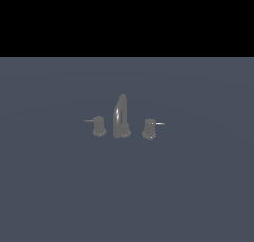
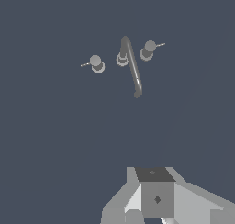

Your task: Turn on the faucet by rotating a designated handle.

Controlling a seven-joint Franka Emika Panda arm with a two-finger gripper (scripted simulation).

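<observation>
The faucet (image 1: 121, 118) is a small dull-grey set on a flat grey-blue floor, with a tall curved spout in the middle. The handle (image 1: 99, 126) is the stubby knob at the exterior view's left of the spout, and its thin lever points left. The twin knob (image 1: 149, 128) has a brighter lever pointing right. The wrist view looks down on the faucet (image 2: 131, 64), the handle (image 2: 96, 63) and the twin knob (image 2: 148, 49) from well above. My gripper (image 2: 157, 199) shows only as grey blocks at that picture's edge, far from the faucet. Its jaws cannot be made out.
The grey-blue floor (image 1: 59, 186) stretches around the faucet on every side. A black band fills the upper part of the exterior view. The arm does not show in the exterior view.
</observation>
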